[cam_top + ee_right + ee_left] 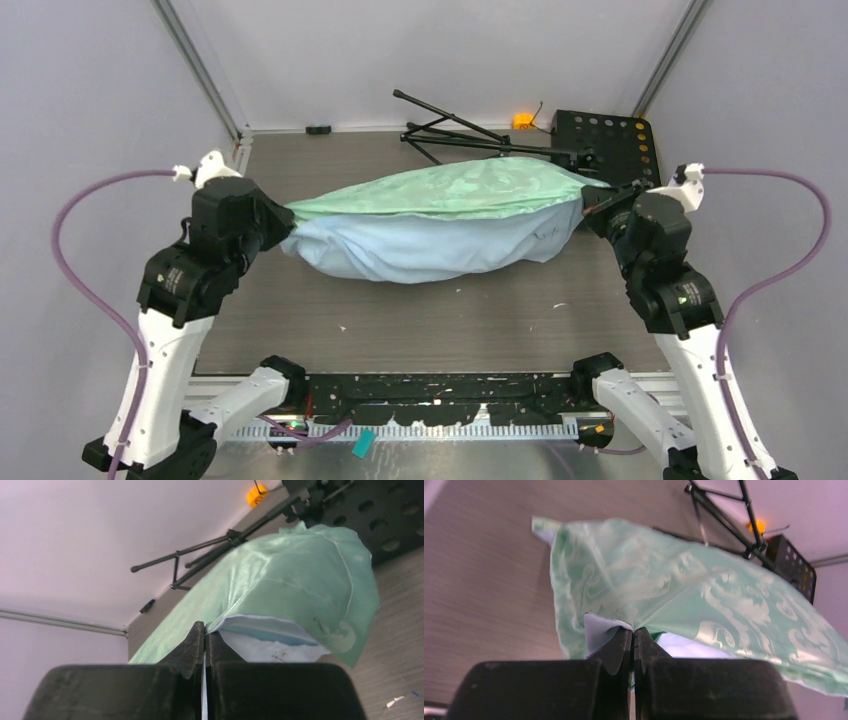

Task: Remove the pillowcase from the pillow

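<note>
The pillowcase (440,190) hangs stretched between both grippers over the table, mint green face up, light blue face (420,250) below and bulging. My left gripper (284,228) is shut on the pillowcase's left edge; in the left wrist view (633,630) the fabric (704,590) is pinched between the closed tips. My right gripper (592,206) is shut on its right edge, as the right wrist view (205,629) shows. The light blue face with dark specks shows through the open right end under the green fabric (290,575). No pillow shows inside.
A black folded tripod (455,132) lies at the back of the table. A black perforated plate (606,136) and a small orange object (522,121) sit at the back right. Small white scraps (557,306) lie on the grey-brown tabletop (400,330).
</note>
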